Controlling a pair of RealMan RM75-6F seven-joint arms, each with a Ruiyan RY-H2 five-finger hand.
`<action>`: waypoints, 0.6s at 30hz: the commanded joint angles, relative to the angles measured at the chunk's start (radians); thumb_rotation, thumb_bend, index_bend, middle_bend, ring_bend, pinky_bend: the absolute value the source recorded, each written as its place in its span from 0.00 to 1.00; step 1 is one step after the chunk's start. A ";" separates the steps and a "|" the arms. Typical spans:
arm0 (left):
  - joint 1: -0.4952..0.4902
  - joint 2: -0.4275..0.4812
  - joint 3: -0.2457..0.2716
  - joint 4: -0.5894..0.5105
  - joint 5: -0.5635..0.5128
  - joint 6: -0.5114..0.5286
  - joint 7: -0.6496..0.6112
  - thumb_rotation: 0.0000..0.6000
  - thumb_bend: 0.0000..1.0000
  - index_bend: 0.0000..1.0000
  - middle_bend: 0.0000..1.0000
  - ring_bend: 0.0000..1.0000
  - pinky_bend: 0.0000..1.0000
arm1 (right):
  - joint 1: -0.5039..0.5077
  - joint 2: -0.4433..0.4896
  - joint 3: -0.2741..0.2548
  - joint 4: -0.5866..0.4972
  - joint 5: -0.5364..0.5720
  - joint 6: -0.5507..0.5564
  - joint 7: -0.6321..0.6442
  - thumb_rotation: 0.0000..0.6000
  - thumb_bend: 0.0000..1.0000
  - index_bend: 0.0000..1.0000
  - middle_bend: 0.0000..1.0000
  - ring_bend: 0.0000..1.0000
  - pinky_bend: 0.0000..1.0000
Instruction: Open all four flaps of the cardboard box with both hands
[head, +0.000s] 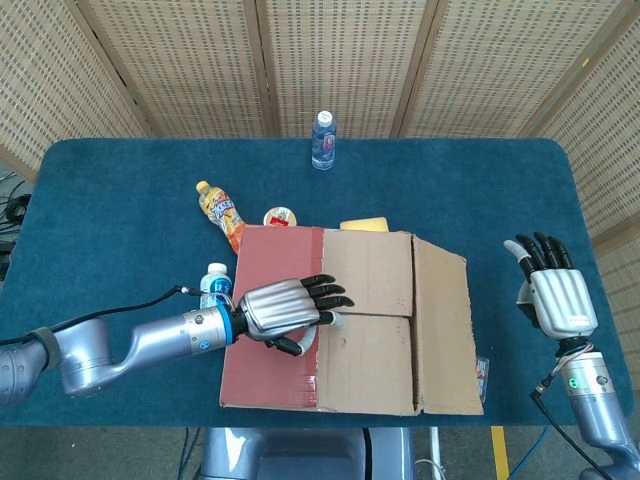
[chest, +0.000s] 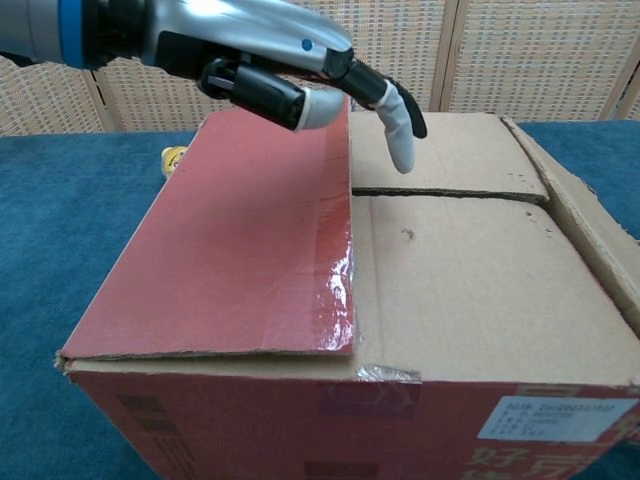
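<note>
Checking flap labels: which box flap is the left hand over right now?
The red taped flap on the box's left side. The left hand hovers over its inner edge, fingers reaching past it toward the plain brown flaps.

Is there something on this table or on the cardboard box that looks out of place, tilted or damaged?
Mostly small things. The orange juice bottle lies on its side behind the brown cardboard box, while the clear water bottle stands upright. The box's right flap is already partly lifted, and the near corner looks torn.
</note>
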 joint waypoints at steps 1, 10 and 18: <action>-0.024 -0.026 -0.002 0.017 -0.027 -0.023 0.028 0.18 0.86 0.25 0.11 0.04 0.02 | -0.002 0.000 0.003 0.003 0.001 -0.002 0.003 1.00 1.00 0.14 0.12 0.00 0.06; -0.050 -0.054 -0.002 0.027 -0.100 -0.051 0.121 0.18 0.86 0.35 0.21 0.11 0.02 | -0.013 0.000 0.005 0.009 -0.002 0.001 0.014 1.00 1.00 0.14 0.12 0.00 0.06; -0.038 -0.033 0.018 0.015 -0.150 -0.044 0.187 0.17 0.85 0.42 0.30 0.18 0.02 | -0.017 -0.004 0.008 0.016 -0.008 -0.001 0.023 1.00 1.00 0.14 0.12 0.00 0.06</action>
